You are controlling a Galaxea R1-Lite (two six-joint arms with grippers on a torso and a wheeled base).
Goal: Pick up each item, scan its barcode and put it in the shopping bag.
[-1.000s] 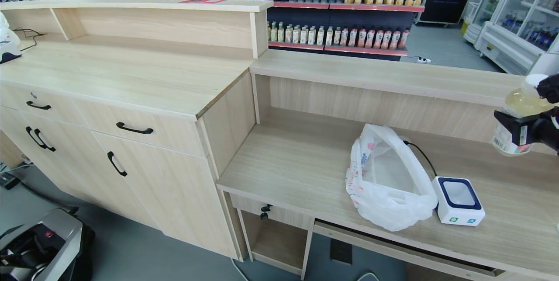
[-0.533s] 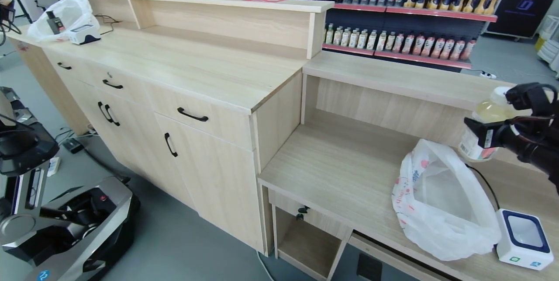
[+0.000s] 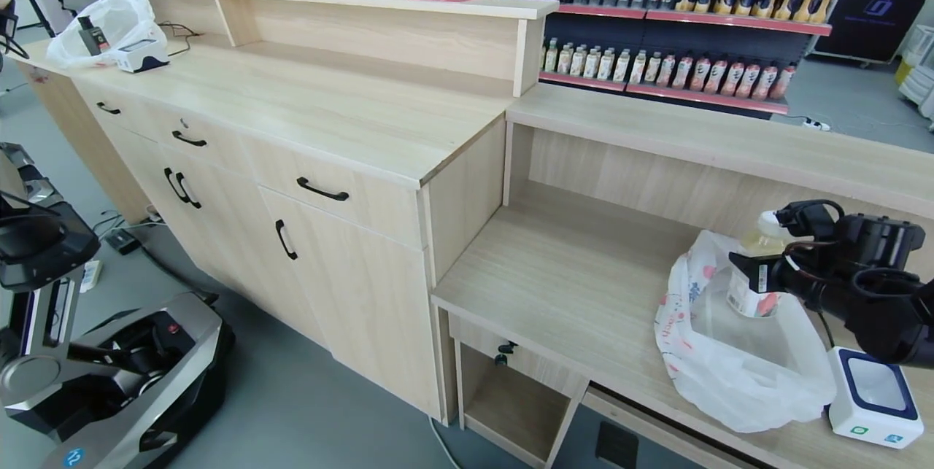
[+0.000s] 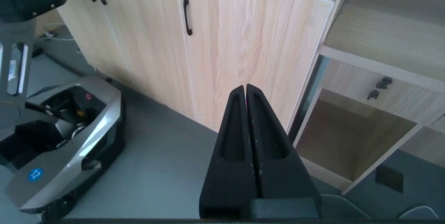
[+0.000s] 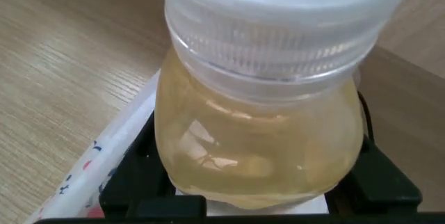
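Head view: the right gripper (image 3: 773,246) is clamped around a clear plastic drink bottle (image 3: 746,299), one black finger across its front and the other behind its neck. The bottle has a white cap, pale yellow liquid and a printed label, and it is upright at the open mouth of the white shopping bag (image 3: 730,381). I cannot tell whether its base is below the bag's rim. The bag lies on the lower wooden worktop (image 3: 576,279), its opening facing up. Just beside it, on the robot's right, sits a white barcode scanner (image 3: 873,397) with a dark blue frame around its window. A black cable runs off behind the bag. To the left stands a higher counter (image 3: 328,111) with drawers and black handles. At its far end lie another white bag (image 3: 109,24) and a small white device (image 3: 142,57). Store shelves (image 3: 657,86) lined with bottled drinks stand behind.

Left wrist view: the left gripper (image 4: 245,95) has its two black fingers pressed flat together, with nothing between them. It hangs above the grey floor (image 4: 160,154), in front of a wooden cabinet door (image 4: 257,43).

Right wrist view: the bottle is seen close up from above, cap nearest. Black fingers (image 5: 132,182) press its sides below the shoulder. The bag's printed edge lies under it, on the wood.
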